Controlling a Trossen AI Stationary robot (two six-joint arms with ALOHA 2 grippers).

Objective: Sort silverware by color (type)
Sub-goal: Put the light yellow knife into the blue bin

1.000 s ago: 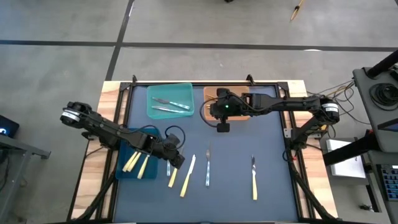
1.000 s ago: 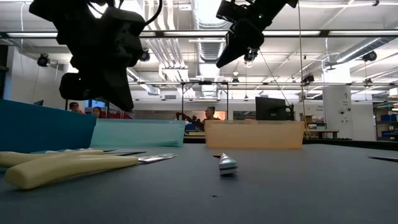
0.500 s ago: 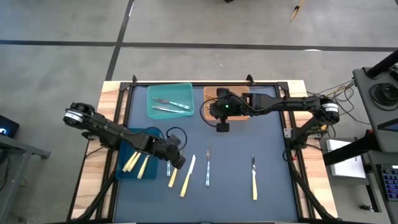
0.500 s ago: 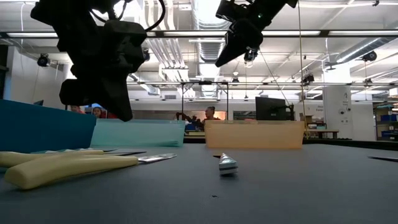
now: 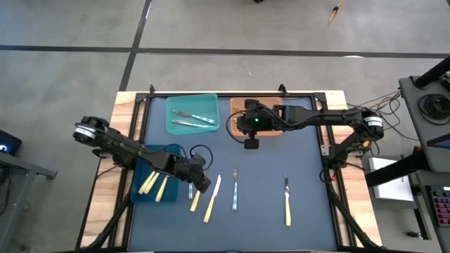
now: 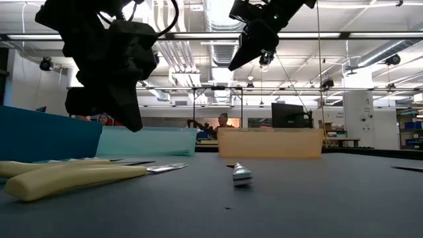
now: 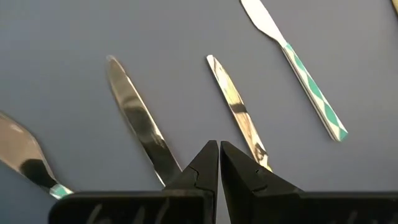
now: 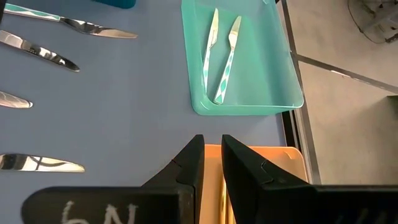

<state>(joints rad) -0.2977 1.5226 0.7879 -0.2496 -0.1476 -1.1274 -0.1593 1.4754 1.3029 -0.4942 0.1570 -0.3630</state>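
While the clenched, empty left pincer (image 5: 202, 184) hovers above loose yellow-handled knives (image 5: 212, 197) near the dark-blue plastic bin's (image 5: 143, 195) edge, the right pincer (image 5: 251, 143), narrowly parted, empty, overhangs the orange bin's (image 5: 237, 107) rim; open dark tabletop (image 5: 309, 169) between.

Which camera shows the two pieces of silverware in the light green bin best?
The right wrist view shows it best: two silvery pieces with teal handles lie side by side inside the teal plastic bin, unobstructed. The high view shows them small, from straight above. The low view shows only the bin's wall. The left wrist view misses them.
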